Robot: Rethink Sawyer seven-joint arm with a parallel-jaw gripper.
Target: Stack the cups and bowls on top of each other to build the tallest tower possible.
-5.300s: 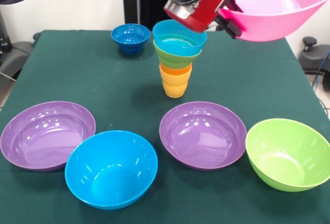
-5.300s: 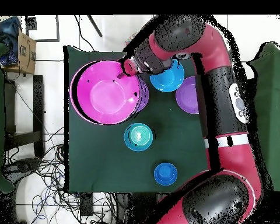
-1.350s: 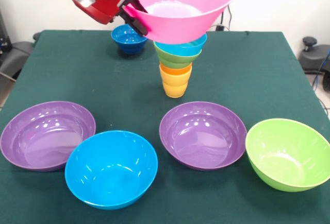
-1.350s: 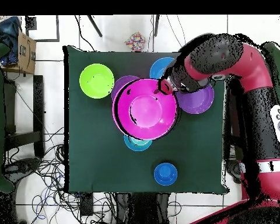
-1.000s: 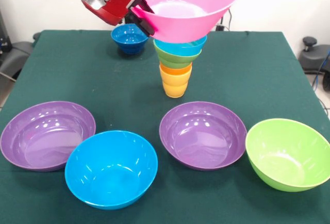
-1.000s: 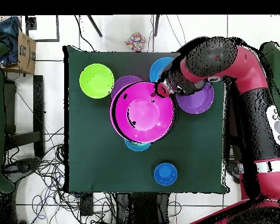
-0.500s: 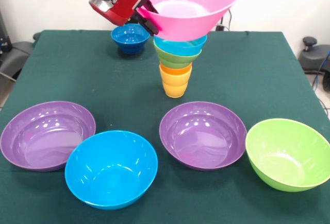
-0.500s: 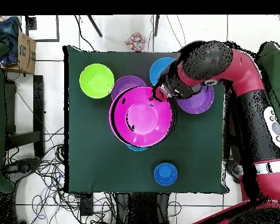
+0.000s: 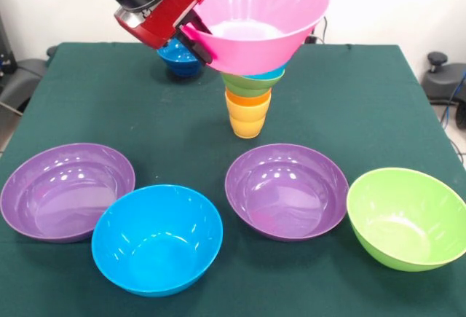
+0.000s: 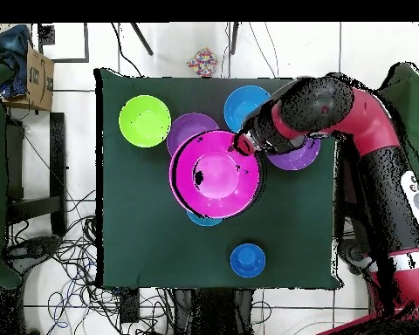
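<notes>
We have the gripper (image 9: 195, 40) clamped on the rim of the pink bowl (image 9: 255, 18), which sits tilted over the tower (image 9: 249, 102) in mid-bench (image 9: 364, 98); the bowl's base looks down on or just above the light blue bowl (image 9: 271, 74), contact hard to tell. Tower reads orange and yellow cups (image 9: 247, 113) at the bottom, small green bowl (image 9: 247, 86) above, light blue on top. Main risk we see: the pink bowl is far wider than its narrow footing and is held by one edge, so releasing while tilted could let it slide off or tip the cups over. Any sideways drag as the gripper opens could shove the stack toward the purple bowl (image 9: 286, 189). Overhead, the pink bowl (image 10: 215, 173) looks off-centre from the stack peeking below it, adding to the wobble risk
</notes>
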